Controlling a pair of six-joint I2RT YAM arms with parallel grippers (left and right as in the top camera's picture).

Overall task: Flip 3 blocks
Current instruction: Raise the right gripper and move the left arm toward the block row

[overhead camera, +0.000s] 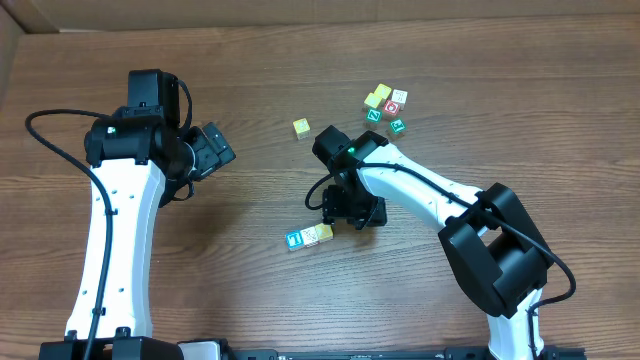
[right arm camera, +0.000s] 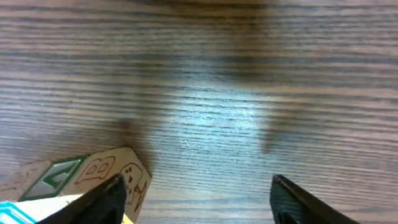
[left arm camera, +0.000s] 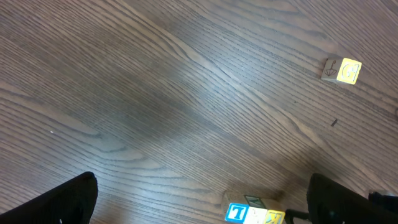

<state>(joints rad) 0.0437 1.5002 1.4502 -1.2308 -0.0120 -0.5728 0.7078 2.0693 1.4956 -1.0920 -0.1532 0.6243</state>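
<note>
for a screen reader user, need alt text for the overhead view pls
The right gripper hangs open beside a row of three blocks on a wood table. The left gripper is open and apart; a lone block and a cluster lie farther back.

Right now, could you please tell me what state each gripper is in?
Left gripper: open, holding nothing.
Right gripper: open, holding nothing; the row of blocks lies beside one finger.

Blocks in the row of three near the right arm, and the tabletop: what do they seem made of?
Blocks: probably painted wood, pale tan sides with coloured printed letters, matte. Tabletop: wood or wood-look laminate, brown streaked grain with a soft glare patch; which one, I can't tell.
</note>
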